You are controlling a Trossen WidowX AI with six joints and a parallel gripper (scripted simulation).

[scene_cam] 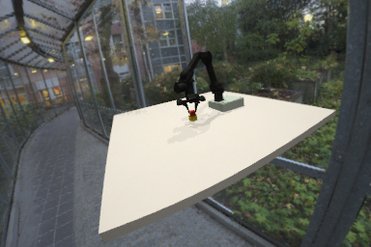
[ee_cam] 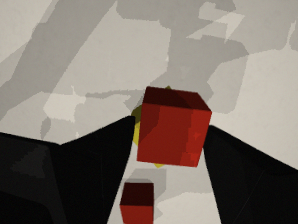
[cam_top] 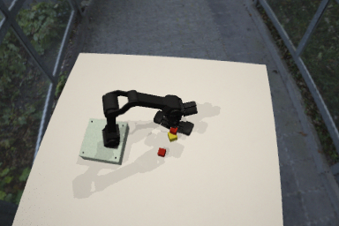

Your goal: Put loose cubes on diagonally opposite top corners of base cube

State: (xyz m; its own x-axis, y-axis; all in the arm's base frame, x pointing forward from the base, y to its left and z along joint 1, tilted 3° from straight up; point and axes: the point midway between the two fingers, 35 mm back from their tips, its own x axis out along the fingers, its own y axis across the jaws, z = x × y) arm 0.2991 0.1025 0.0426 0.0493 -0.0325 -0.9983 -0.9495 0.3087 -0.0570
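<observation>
The yellow base cube (cam_top: 172,137) (scene_cam: 192,119) (ee_cam: 136,136) stands on the table, mostly hidden under a red cube in the wrist view. That red cube (cam_top: 174,130) (scene_cam: 192,112) (ee_cam: 172,135) is at the top of the yellow cube, between my fingers; whether it rests fully there and how its corner lines up cannot be told. My gripper (cam_top: 174,126) (scene_cam: 192,110) (ee_cam: 169,128) is open slightly wider than the red cube, with its fingers still close on both sides. The other red cube (cam_top: 161,152) (ee_cam: 137,214) lies on the table, apart from the yellow cube.
The arm's pale green mounting plate (cam_top: 93,141) (scene_cam: 234,103) stands on the cream table (cam_top: 221,184) (scene_cam: 145,186). The arm reaches over from the plate and casts shadows around the cubes. The second red cube is on the mounting plate's side of the yellow one.
</observation>
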